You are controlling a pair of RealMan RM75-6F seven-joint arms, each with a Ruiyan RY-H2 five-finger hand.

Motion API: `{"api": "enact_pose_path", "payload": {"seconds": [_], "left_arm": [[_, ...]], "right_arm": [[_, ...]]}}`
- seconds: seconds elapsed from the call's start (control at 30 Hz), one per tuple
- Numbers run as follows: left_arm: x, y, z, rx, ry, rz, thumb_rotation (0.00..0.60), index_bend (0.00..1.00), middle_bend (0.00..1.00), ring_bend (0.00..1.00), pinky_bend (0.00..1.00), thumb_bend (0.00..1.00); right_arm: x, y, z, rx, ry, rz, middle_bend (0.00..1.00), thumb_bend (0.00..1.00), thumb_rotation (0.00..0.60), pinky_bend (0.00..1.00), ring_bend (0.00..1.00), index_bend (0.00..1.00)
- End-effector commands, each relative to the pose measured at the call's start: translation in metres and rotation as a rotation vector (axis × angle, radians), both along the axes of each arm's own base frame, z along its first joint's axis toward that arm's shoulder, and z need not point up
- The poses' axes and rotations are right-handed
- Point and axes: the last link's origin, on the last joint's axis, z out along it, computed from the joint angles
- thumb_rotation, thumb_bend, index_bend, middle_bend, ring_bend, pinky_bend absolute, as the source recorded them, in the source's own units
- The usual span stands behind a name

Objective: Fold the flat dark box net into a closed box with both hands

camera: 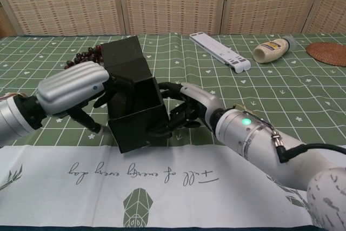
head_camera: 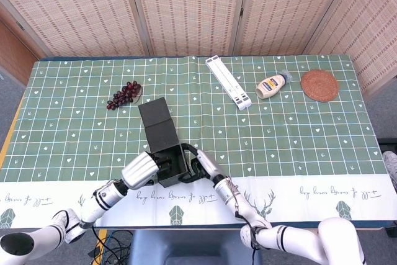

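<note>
The dark box (head_camera: 167, 161) (camera: 135, 117) stands partly folded near the table's front edge, its open top facing up and its long lid flap (head_camera: 156, 118) (camera: 123, 54) lying away toward the back. My left hand (head_camera: 141, 169) (camera: 75, 84) holds the box's left wall, with fingers curled over the rim into the inside. My right hand (head_camera: 201, 166) (camera: 186, 107) presses its fingers against the box's right wall and front corner. The box sits turned slightly, held between both hands.
A bunch of dark grapes (head_camera: 123, 95) (camera: 84, 57) lies behind the box to the left. A white flat bar (head_camera: 228, 82) (camera: 220, 51), a mayonnaise bottle (head_camera: 272, 85) (camera: 274, 48) and a round woven coaster (head_camera: 320, 85) (camera: 327, 52) lie at the back right.
</note>
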Motion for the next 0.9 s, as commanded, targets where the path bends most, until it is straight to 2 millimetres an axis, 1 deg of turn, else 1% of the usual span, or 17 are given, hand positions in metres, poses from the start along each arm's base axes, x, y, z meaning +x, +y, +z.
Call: {"api": "enact_pose_path", "payload": {"seconds": [0.03,0.27,0.43,0.67,0.9], "left_arm": [[-0.001,-0.001,-0.004,-0.007,0.004,0.001,0.6,0.54,0.45,0.59,0.82,0.1],[-0.004,-0.003,-0.009,-0.001,0.019,-0.003,0.6,0.5,0.45,0.59,0.82,0.1],[-0.007,-0.005,-0.007,0.034,0.03,0.0,0.6,0.5,0.45,0.61,0.82,0.1],[-0.012,-0.011,-0.007,0.034,0.038,0.016,0.6,0.51,0.45,0.62,0.82,0.1],[-0.013,-0.016,-0.011,0.015,0.034,0.031,0.6,0.52,0.46,0.63,0.82,0.1]], "right_arm": [[-0.004,0.002,-0.004,0.002,0.004,-0.001,0.47,0.41,0.6,1.0,0.8,0.39],[-0.013,0.004,-0.008,0.002,0.013,-0.003,0.47,0.42,0.6,1.0,0.8,0.39],[-0.019,0.006,-0.008,0.001,0.015,-0.006,0.47,0.43,0.6,1.0,0.8,0.39],[-0.019,0.008,-0.009,0.001,0.017,0.006,0.47,0.43,0.6,1.0,0.8,0.39],[-0.021,0.011,-0.008,0.0,0.024,0.015,0.47,0.44,0.6,1.0,0.8,0.39]]}}
